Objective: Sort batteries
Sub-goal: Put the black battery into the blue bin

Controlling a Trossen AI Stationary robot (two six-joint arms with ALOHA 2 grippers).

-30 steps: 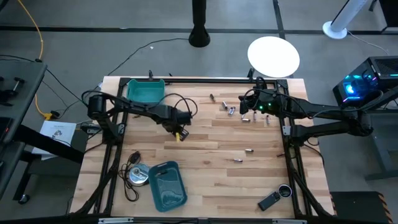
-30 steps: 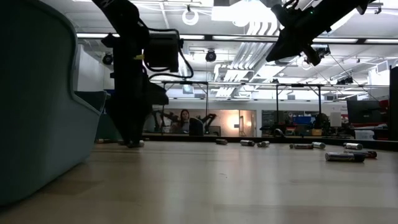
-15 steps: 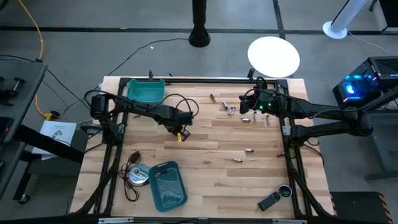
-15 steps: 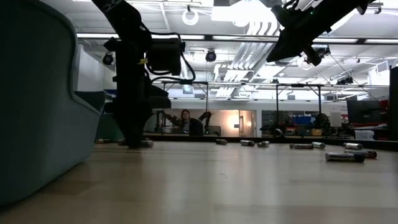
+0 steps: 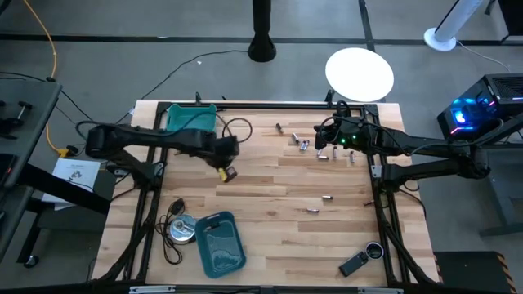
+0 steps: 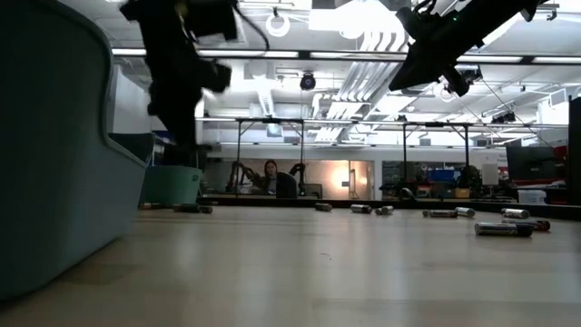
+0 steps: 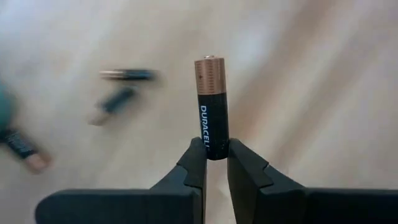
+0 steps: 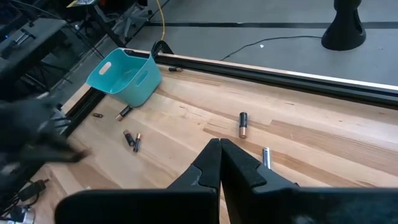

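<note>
Low view: left gripper [image 7: 211,163] w/ battery [image 7: 211,106], now raised.

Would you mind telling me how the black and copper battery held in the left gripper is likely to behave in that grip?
The black and copper cylindrical battery looks rigid, so it should not flex. The left gripper pinches only its bottom end, so it could perhaps pivot or slip on its smooth casing. If dropped on the wooden table, its round shape would probably let it roll.
</note>
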